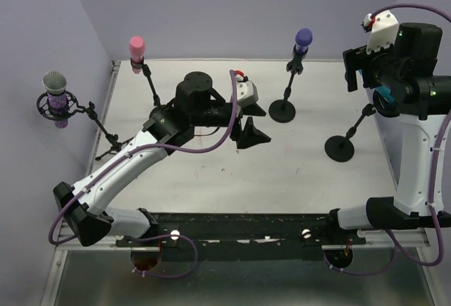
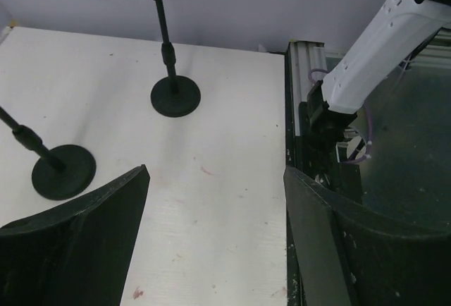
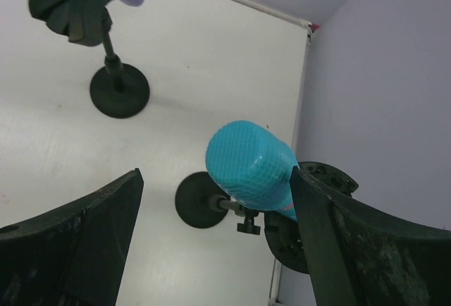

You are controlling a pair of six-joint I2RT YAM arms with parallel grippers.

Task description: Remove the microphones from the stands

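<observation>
Right gripper (image 3: 215,172) is seen spread wide, nothing clamped. The cyan microphone (image 3: 250,172) is taken to be the target, since it is the one bracketed by those fingers.

- Position: the mesh head sits in the gap just below and ahead of the fingertips. It is off-centre, hard up against the finger (image 3: 331,242) on the right of the wrist view. Contact cannot be confirmed. A wide gap is left to the other finger.
- Long axis: tilted, not upright. The head points up toward the wrist camera. The body runs down and away into the clip (image 3: 313,207) on a leaning stand, with the base (image 3: 199,200) on the table beyond.
- Nearer arm: the right, clearly. The left gripper (image 2: 216,172) is also held wide with nothing in it. It is moving, well apart, over the table middle, with only stand bases ahead of it.

Judgement: a sideways shift toward the mic-side finger is needed to centre the head or body before the fingers are brought together. The pull should then be made along the tilted axis, up and out of the clip. A straight vertical lift is likely to drag the stand or tip it.

Of the other mics, the pink (image 1: 137,45) and grey (image 1: 55,84) are far off from the right gripper; the purple is fairly close to it.
</observation>
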